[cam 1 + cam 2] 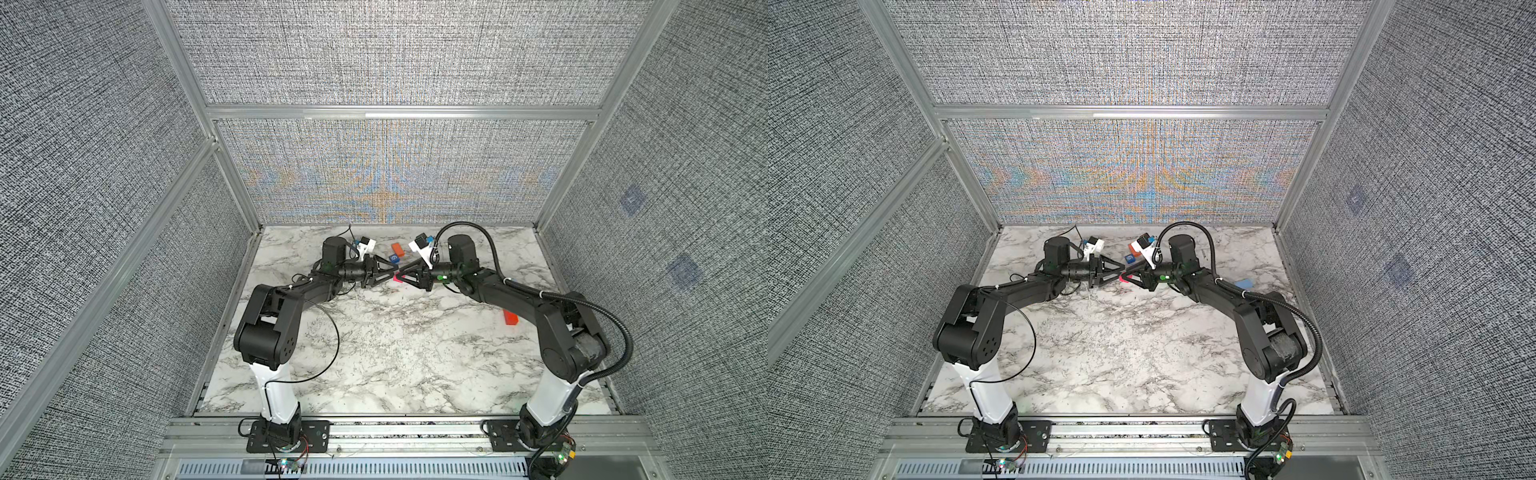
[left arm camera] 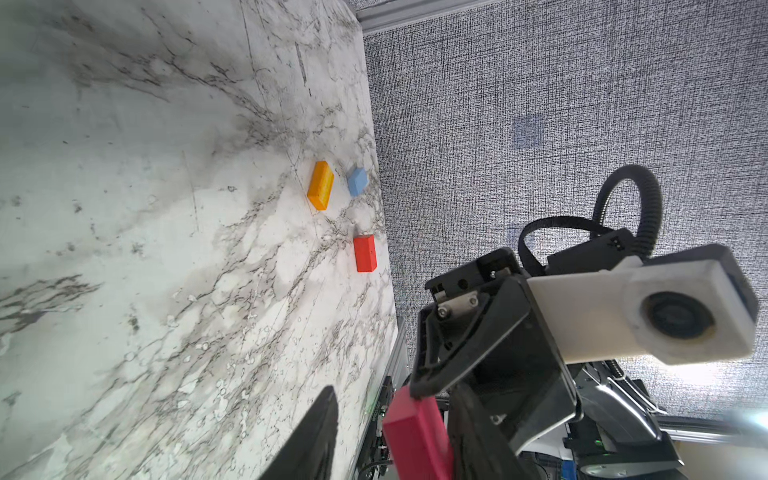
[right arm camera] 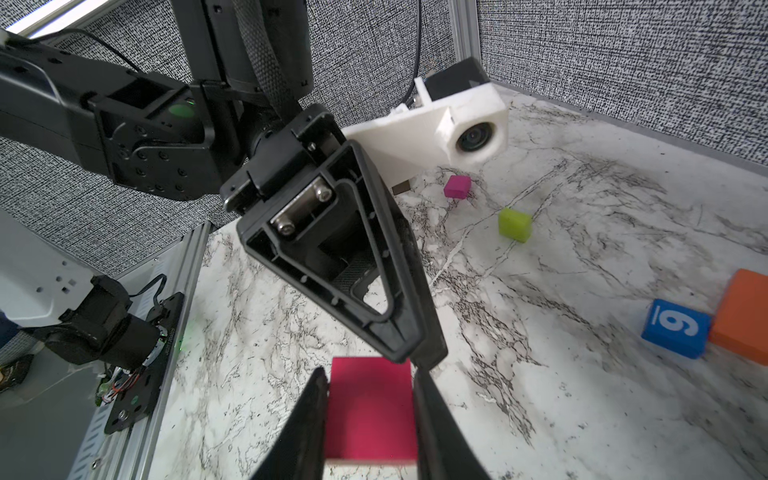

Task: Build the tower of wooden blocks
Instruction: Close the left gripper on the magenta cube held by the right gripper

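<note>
Above the far middle of the table my right gripper (image 3: 370,374) is shut on a magenta brick (image 3: 370,415), seen in both top views (image 1: 400,279) (image 1: 1124,277). My left gripper (image 2: 395,399) faces it tip to tip and stands open around the brick's (image 2: 415,436) free end. One left finger (image 2: 469,432) lies against the brick and the other (image 2: 316,432) stands apart from it. Loose wood blocks lie on the marble: an orange brick (image 1: 397,248), a blue numbered cube (image 1: 393,258) and a red brick (image 1: 510,318). The tower is out of view.
By the right wall lie a yellow-orange brick (image 2: 321,185), a light blue block (image 2: 357,181) and the red brick (image 2: 365,252). A magenta cube (image 3: 457,186) and a lime cube (image 3: 515,224) sit near the back wall. Textured walls enclose the table on three sides.
</note>
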Controlling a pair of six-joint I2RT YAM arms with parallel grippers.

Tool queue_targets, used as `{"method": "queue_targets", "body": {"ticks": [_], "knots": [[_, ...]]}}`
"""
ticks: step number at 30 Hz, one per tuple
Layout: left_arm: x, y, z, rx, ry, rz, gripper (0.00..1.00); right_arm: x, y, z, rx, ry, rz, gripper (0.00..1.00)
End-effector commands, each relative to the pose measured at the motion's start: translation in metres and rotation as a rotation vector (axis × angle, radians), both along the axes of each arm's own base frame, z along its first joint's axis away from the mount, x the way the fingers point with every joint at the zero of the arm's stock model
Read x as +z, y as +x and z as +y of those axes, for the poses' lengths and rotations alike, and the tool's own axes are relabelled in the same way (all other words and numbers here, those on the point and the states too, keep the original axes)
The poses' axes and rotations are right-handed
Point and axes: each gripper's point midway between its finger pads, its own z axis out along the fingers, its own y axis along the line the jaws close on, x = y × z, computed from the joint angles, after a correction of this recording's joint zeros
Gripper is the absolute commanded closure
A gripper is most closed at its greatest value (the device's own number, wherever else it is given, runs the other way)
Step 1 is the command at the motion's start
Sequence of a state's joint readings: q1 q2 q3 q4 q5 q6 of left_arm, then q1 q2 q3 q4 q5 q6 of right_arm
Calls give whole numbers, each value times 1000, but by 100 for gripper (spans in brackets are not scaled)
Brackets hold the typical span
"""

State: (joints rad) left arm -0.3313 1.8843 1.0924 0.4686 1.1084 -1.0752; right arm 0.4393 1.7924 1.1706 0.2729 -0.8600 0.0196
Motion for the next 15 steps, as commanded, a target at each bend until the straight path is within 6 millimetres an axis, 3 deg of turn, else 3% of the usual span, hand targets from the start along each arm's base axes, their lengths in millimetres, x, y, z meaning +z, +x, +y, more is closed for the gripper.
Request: {"method": "queue_targets", "body": {"ticks": [1, 10, 15], "knots": [[10, -4, 0, -19, -26, -29, 53, 9, 3, 1, 2, 21, -32, 84], [21, -9, 1, -26, -51, -42, 69, 11, 6, -2, -7, 27, -37, 84], [22, -12, 0, -39, -55, -42, 70, 12, 6, -2, -6, 27, -41, 84]]}}
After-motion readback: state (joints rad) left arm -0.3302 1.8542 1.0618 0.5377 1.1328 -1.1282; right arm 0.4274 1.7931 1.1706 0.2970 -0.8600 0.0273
